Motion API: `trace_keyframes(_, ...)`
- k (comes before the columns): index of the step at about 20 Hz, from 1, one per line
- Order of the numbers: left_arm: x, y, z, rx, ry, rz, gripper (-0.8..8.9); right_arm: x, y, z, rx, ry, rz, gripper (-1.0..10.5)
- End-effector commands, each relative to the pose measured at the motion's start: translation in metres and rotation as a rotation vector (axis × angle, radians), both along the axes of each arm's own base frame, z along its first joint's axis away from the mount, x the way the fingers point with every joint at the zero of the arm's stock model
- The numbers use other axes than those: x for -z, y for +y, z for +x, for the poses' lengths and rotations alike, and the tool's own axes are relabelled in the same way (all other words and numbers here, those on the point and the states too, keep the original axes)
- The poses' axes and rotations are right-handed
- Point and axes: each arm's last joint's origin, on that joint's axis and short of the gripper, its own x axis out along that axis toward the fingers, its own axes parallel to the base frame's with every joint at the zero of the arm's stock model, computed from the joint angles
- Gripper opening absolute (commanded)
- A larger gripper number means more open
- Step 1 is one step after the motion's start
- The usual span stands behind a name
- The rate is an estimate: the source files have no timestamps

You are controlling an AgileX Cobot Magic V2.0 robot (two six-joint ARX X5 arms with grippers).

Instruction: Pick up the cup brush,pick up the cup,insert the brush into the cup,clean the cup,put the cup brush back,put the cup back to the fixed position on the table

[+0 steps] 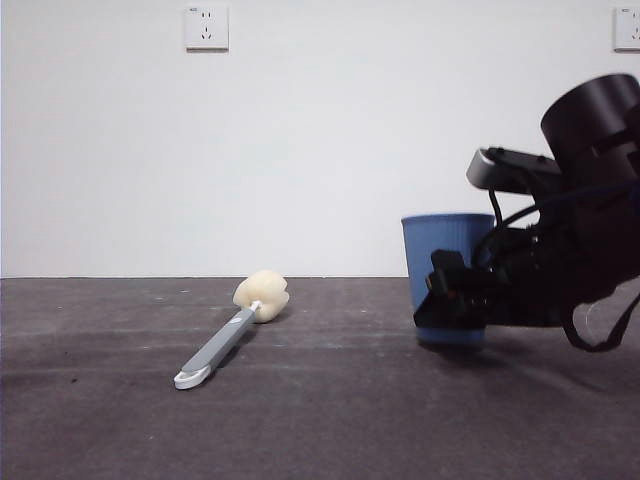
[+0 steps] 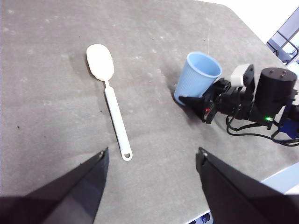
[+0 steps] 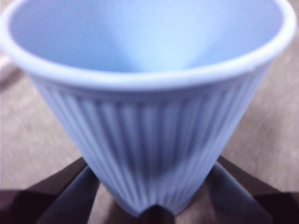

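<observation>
The table (image 1: pixel 320 400) is a dark grey matte surface with pale scuffs; it carries both task items. All positions below are given relative to the cup.

The right gripper (image 1: pixel 452 300) enters the front view from the right edge, large and dark. Its two black jaws sit on either side of the cup's lower body, against the ribbed wall near the base, so the claw is closed around the cup. In the right wrist view the cup fills the picture between the jaws.

The left gripper (image 2: pixel 152 161) hangs above the table, well apart from the cup, jaws spread wide and holding nothing.

The cup (image 1: pixel 447 270) is a blue ribbed tumbler, upright, mouth up, its base at the table surface. Whether the base touches the table cannot be told.

The cup brush (image 1: pixel 232 335) lies flat on the table, well apart from the cup, untouched. Its cream sponge head (image 2: pixel 100 61) points away from the camera in the front view; the white looped tip (image 2: pixel 126 155) is nearer the camera.
</observation>
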Motion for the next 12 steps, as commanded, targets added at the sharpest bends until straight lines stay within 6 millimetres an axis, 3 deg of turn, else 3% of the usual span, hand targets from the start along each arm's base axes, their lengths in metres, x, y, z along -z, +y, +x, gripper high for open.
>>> trace_keyframes(1, 0.001, 0.0, 0.0, -0.002, -0.006, -0.004, 3.11, 0.003, -0.001, 0.004, 0.007, 0.01, 0.01, -0.1)
trace_keyframes(8, 0.001, 0.0, 0.0, -0.003, -0.005, -0.003, 3.11, 0.018, -0.004, -0.003, -0.055, 0.168, -0.027, 0.1)
trace_keyframes(10, 0.001, 0.0, 0.0, -0.003, 0.001, 0.002, 3.11, 0.022, -0.005, -0.005, -0.055, 0.208, -0.045, 1.4)
trace_keyframes(12, 0.002, 0.0, 0.0, -0.003, 0.011, 0.011, 3.11, 0.023, -0.005, -0.006, -0.055, 0.224, -0.051, 3.7)
